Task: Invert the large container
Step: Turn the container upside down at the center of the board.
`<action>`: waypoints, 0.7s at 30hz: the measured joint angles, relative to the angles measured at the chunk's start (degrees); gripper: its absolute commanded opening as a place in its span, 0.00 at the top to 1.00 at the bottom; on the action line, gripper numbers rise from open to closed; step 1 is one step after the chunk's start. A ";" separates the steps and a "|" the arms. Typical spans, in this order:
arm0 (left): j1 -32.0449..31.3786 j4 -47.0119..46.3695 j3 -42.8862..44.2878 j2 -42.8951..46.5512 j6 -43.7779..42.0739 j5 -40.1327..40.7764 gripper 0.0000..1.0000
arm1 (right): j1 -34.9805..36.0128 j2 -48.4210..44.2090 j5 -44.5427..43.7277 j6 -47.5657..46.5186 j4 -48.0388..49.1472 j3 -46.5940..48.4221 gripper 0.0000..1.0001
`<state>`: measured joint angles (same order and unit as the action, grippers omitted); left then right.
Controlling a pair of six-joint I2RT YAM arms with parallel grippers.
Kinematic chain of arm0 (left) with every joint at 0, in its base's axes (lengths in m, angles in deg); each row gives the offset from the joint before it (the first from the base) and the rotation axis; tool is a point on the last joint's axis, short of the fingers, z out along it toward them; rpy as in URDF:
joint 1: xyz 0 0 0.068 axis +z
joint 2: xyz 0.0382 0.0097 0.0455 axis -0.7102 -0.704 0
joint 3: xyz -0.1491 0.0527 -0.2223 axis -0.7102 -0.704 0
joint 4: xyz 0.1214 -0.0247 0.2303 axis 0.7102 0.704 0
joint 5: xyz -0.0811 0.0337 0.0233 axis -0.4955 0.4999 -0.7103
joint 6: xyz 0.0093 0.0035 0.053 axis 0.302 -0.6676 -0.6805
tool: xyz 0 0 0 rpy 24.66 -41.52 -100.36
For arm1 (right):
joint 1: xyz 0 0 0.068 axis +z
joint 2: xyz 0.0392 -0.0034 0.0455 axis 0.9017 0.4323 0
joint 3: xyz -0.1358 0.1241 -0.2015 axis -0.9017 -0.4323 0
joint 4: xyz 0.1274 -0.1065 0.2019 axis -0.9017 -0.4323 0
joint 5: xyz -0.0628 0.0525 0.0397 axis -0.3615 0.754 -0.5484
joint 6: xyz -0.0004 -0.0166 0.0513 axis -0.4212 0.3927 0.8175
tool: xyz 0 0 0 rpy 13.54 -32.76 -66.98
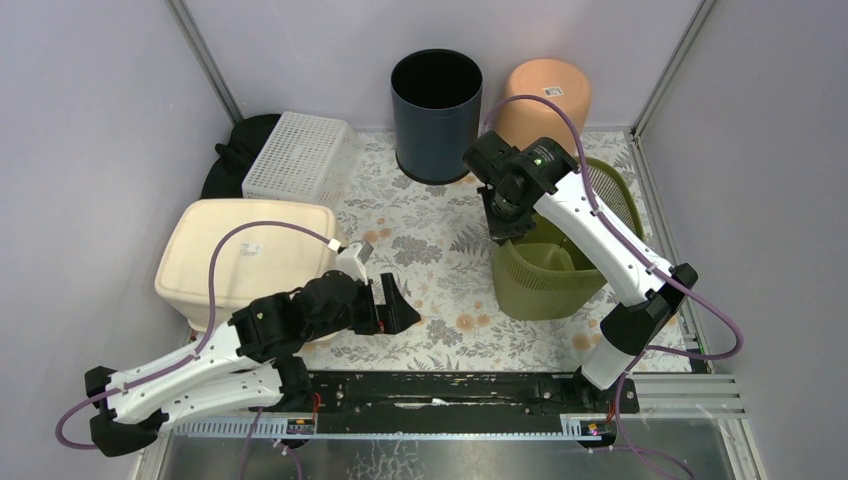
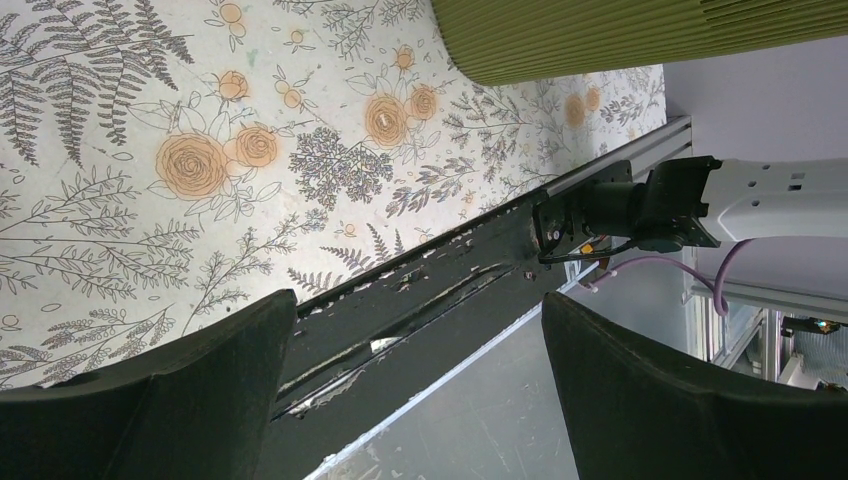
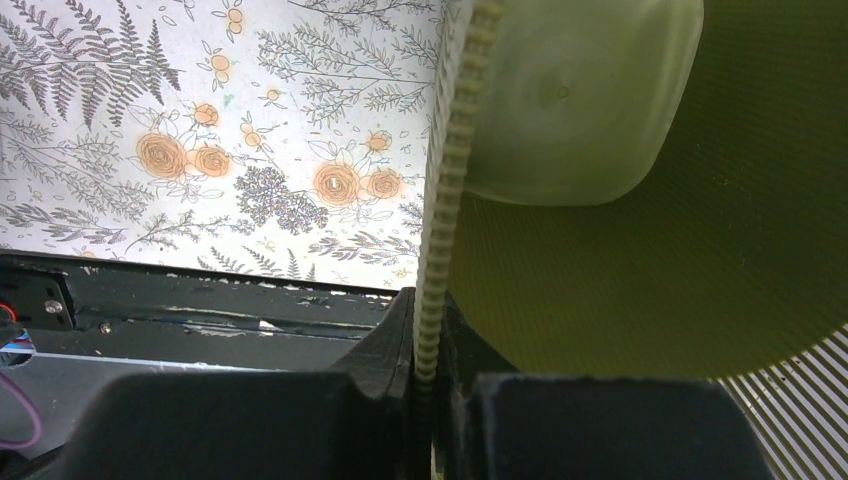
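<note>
Between the two black fingers of my right gripper sits the toothed rim of the large olive-green ribbed plastic basket. The fingers are pinched tight on it, one outside the wall and one inside. That basket stands mouth up on the right side of the flower-printed table mat, its pale floor visible from above. My left gripper hangs spread wide, holding nothing, above the mat's near edge and the black base rail, well apart from the basket. Behind the basket stand a dark blue round bin and a peach tub. A white lattice crate and a cream lidded box lie on the left.
</note>
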<state>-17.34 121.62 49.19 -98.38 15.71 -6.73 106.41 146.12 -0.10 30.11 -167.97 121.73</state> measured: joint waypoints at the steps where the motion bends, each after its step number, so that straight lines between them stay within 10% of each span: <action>1: -0.02 -0.02 0.00 0.04 0.00 -0.04 0.00 | 0.00 0.00 -0.13 -0.02 0.02 0.00 1.00; 21: 0.00 -0.02 -0.07 -0.09 0.42 -0.11 0.00 | 0.00 -1.60 5.16 1.14 -1.70 15.32 1.00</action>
<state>-17.34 121.60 49.12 -98.47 16.13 -6.84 106.41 144.52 5.06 31.24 -169.67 137.05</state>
